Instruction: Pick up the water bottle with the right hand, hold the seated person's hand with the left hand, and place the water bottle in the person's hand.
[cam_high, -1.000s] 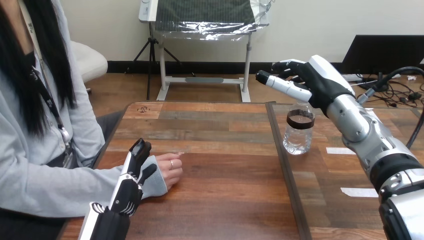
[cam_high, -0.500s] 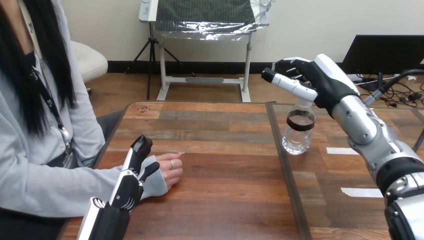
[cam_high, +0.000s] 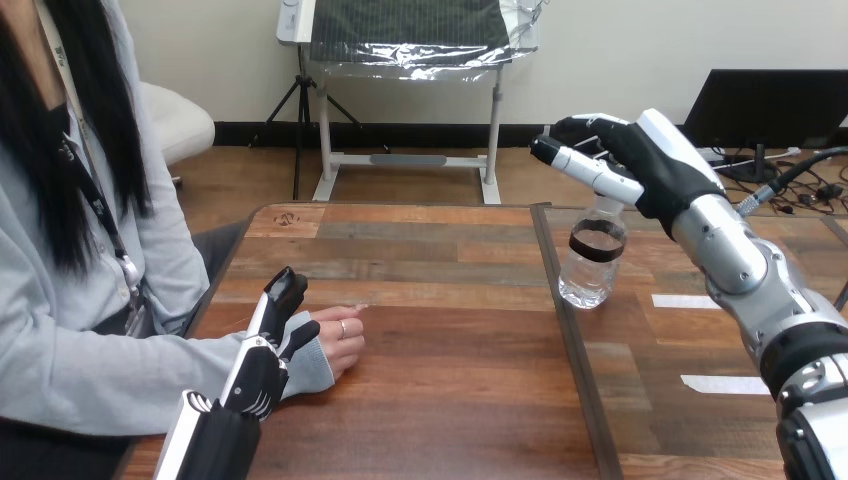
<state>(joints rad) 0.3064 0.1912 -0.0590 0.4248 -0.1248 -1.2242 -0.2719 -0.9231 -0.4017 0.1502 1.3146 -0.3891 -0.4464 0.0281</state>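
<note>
Right hand (cam_high: 648, 165) has drifted right, bottle (cam_high: 590, 268) now leaning | right hand spread over the cap, left hand (cam_high: 262, 362) raised beside person's hand (cam_high: 338, 338) | risk: a nudge topples the bottle onto worktop (cam_high: 450, 370)

The clear, dark-banded water bottle (cam_high: 592, 265) stands on the table (cam_high: 450, 400), well apart from the person's hand (cam_high: 338, 338).

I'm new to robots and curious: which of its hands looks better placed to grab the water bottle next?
Most likely the right hand. It hovers just above the bottle, fingers open. The left hand is far across the table, held in the air near the person's hand.
</note>
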